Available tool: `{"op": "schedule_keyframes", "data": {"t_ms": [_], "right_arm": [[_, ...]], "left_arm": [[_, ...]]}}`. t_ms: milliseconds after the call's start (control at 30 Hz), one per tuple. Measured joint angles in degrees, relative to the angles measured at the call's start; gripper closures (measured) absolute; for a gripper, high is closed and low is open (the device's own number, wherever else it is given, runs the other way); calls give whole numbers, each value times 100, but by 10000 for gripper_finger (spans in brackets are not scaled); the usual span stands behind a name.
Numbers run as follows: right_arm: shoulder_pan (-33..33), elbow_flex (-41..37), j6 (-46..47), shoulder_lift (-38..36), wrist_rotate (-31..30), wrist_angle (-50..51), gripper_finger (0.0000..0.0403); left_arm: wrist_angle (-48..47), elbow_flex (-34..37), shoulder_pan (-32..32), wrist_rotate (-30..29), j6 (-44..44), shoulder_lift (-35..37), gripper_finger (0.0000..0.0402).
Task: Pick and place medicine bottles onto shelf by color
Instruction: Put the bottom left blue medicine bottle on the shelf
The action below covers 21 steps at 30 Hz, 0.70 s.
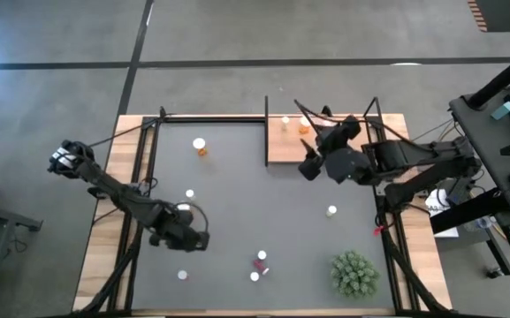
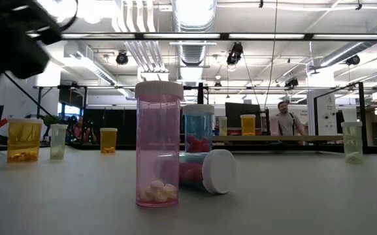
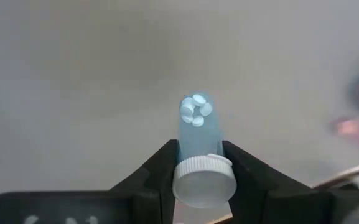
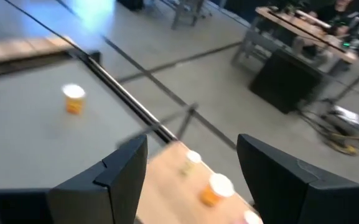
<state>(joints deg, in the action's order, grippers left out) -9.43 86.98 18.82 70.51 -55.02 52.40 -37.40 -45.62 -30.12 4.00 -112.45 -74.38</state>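
Note:
My left gripper (image 1: pixel 189 233) is over the mat's near left part, shut on a pale bluish bottle (image 3: pixel 195 124) with a white cap. My right gripper (image 1: pixel 310 166) is open and empty, above the wooden shelf (image 1: pixel 361 150). In the right wrist view its fingers (image 4: pixel 191 146) are wide apart over the shelf (image 4: pixel 167 180). Three small bottles (image 1: pixel 285 121) (image 1: pixel 305 125) stand on the shelf. On the mat are an orange bottle (image 1: pixel 201 146), a pale one (image 1: pixel 331 211), white-capped ones (image 1: pixel 190 193) (image 1: pixel 182 275) and a pink group (image 1: pixel 261 262). My left gripper pinches the bottle between its two fingers, on the body just under the white cap (image 3: pixel 198 142). The fingers come from above, pointing down. The bottle is upright, its cap (image 3: pixel 204 183) toward the wrist and the pills at its base (image 3: pixel 195 111). Whether the base touches the mat, I cannot tell.
A green spiky plant (image 1: pixel 353 274) stands at the mat's near right. In the low view a pink bottle (image 2: pixel 157 143) stands upright close by, with one lying on its side (image 2: pixel 204 171) behind it. A black frame rail (image 1: pixel 210 117) runs along the far edge.

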Motion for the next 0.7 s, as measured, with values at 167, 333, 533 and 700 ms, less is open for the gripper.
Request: {"op": "schedule_keyframes", "data": {"t_ms": [167,333,533,700], "right_arm": [[353,0,215,-92,143,834,165],[706,-37,238,-185,931,1143,165],[1034,-279,-706,-292,2174,943,165],[1123,-676,-1534,-428,3340,210,165]], "left_arm": [[-5,-443,680,-467,701,60,311],[13,-980,1403,-814,1512,-10,311],[431,-1656,2206,-1006,2719,-374,311],[1087,-2281,2674,-1129,3768,-867,311]]}}
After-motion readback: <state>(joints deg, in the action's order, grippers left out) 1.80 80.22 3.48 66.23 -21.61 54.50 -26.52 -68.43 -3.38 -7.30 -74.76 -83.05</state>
